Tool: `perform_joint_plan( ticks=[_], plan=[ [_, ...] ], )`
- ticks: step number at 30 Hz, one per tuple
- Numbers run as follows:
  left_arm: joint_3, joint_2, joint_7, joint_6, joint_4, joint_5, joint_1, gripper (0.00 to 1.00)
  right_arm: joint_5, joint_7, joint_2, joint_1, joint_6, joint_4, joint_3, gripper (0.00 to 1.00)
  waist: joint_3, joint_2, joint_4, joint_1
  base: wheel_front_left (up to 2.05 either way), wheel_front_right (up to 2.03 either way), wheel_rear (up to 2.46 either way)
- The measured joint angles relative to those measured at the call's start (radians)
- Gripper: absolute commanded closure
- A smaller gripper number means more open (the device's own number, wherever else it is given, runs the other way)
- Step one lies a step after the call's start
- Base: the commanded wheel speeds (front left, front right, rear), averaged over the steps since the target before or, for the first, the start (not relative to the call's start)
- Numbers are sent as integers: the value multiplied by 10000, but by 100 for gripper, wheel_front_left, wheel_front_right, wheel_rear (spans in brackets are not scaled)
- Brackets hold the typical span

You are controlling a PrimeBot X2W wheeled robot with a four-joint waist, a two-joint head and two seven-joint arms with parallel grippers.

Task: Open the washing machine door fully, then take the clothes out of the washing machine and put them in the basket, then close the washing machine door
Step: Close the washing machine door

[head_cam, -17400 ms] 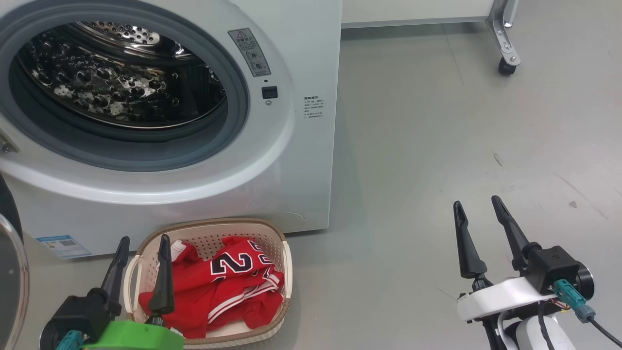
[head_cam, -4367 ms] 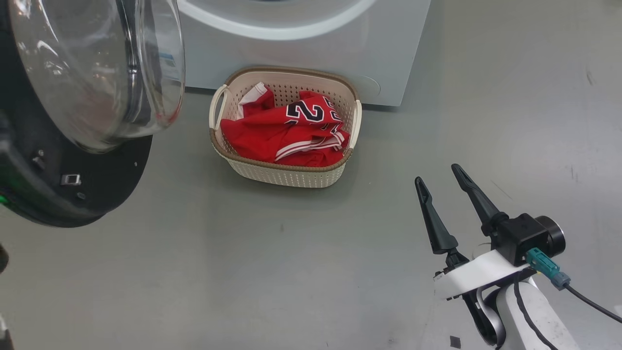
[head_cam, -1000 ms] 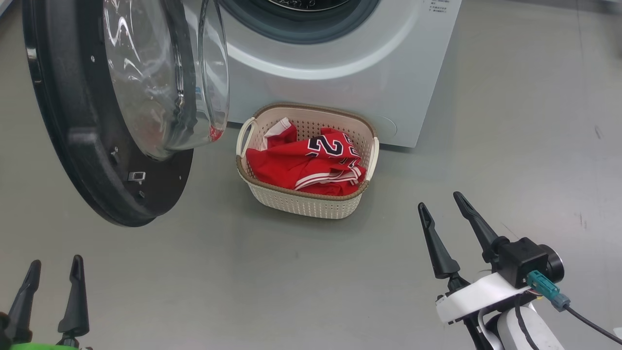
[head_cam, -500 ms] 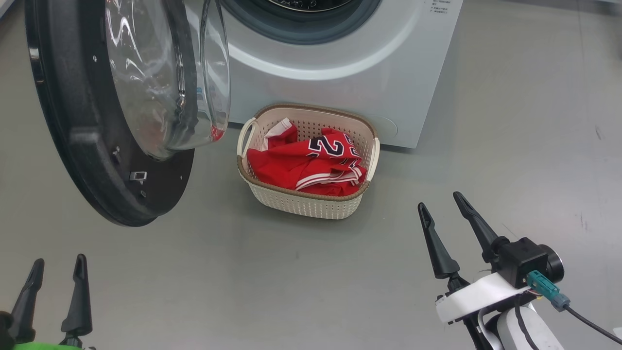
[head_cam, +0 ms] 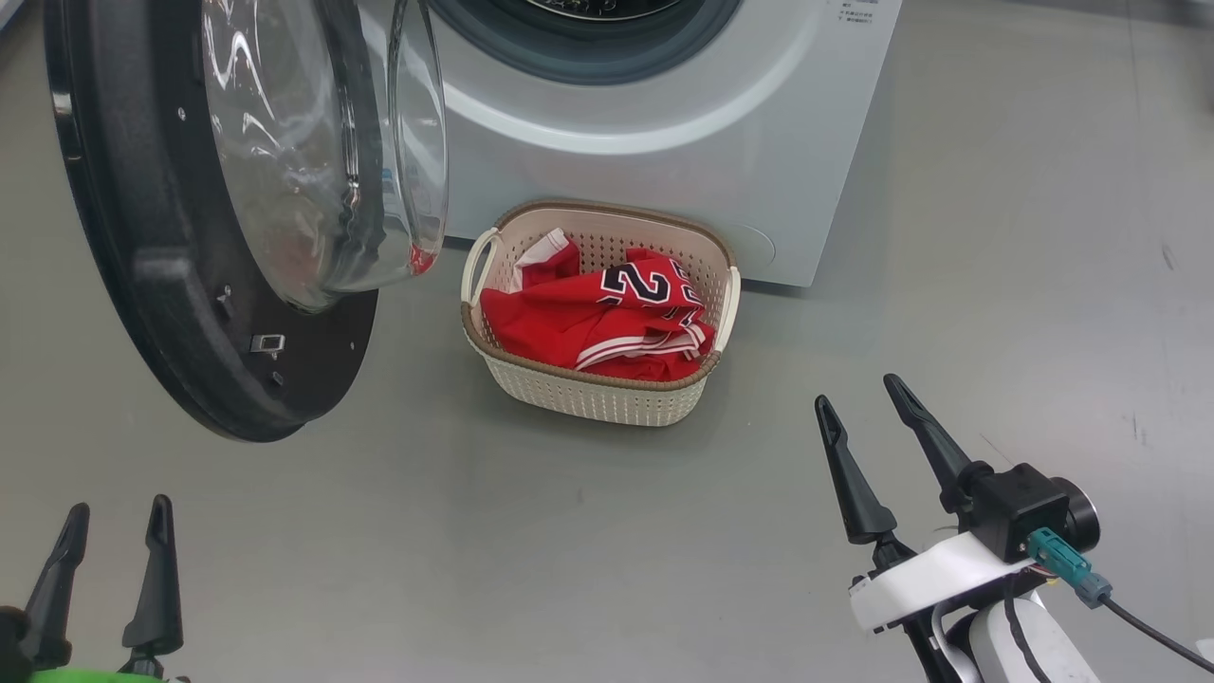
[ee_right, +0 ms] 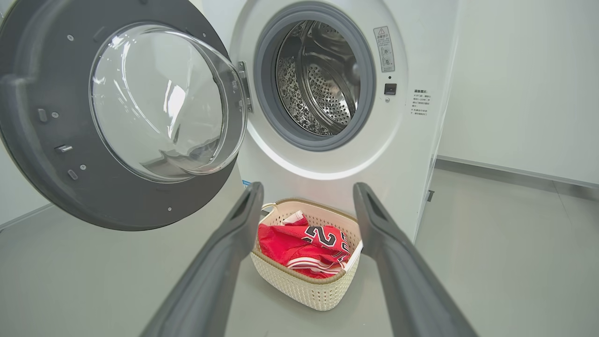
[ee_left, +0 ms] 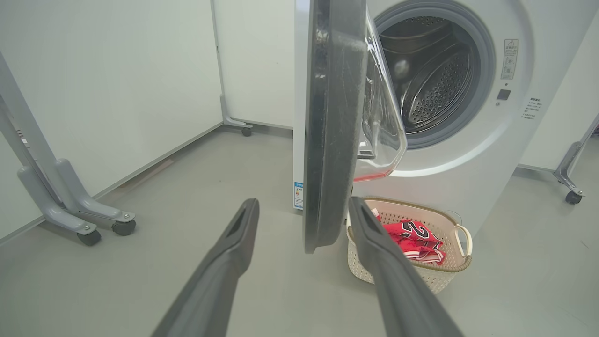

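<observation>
Wheeled frame (ee_left: 70,206): grey legs on castors, by the white wall at the far left of the left wrist view.
Left tool (head_cam: 119,506): lower left of the head view, high above the grey floor (head_cam: 569,550); its two dark fingers are spread wide with nothing between them, well apart from the door.
Door (head_cam: 142,247): swung open on the left side of the machine's opening, its black inner face toward the head camera. In the left wrist view it stands edge-on ahead of the left tool's fingers, not touching them.
Glass bowl (head_cam: 313,161): clear, bulging from the door's inner side toward the machine, with a red reflection at its lower edge.
Washing machine (head_cam: 683,123): white front-loader standing on the floor, its round opening uncovered and ringed by a grey seal.
Drum (ee_right: 323,89): perforated steel, shiny metal showing through the opening.
Basket (head_cam: 607,403): cream, perforated, brown-rimmed, on the floor just in front of the machine's lower front, to the right of the door's lower edge.
Clothes (head_cam: 588,327): red jersey with white stripes and navy numbers, crumpled inside the basket.
Right tool (head_cam: 856,390): lower right of the head view, fingers spread wide and holding nothing, pointing toward the machine, well apart from the basket.
Second castor leg (ee_left: 572,187): grey, at the far right of the left wrist view.
</observation>
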Motion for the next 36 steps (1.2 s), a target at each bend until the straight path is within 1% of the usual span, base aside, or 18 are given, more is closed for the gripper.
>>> perform_joint_plan(
  ticks=[13, 14, 15, 20, 30, 34, 36],
  plan=[
    [29, -73, 0, 0, -58, 0, -8, 0, 0, 0, 19, 0, 0, 0, 0, 0, 34, 0, -21, 0, 0, 0, 0],
    [10, -73, 0, 0, -71, 0, -11, 69, 0, 0, 21, 0, 0, 0, 0, 0, 39, 0, -21, 0, 0, 0, 0],
    [-17, -69, 0, 0, -84, 0, -11, 100, 0, 0, 21, 0, 0, 0, 0, 0, 45, 0, -22, 0, 0, 0, 0],
    [-77, -38, 0, -2, -169, 0, -12, 100, 0, 0, 21, 0, 0, -4, 2, 0, 87, 0, -30, 0, 0, 0, 0],
    [81, 345, 0, -2, -351, -63, -257, 100, -2, 0, 21, -1, 4, -40, 40, 0, 268, 0, -58, 0, 0, 0, 0],
    [192, 495, 0, -42, -265, -725, -472, 100, -2, 0, 23, -3, 8, -40, 67, 0, 324, 0, -75, 0, 0, 0, 0],
    [326, 495, 0, -42, -163, -1266, -553, 100, -4, 0, 21, -6, 8, -40, 113, 0, 361, 0, -87, 0, 0, 0, 0]
  ],
)
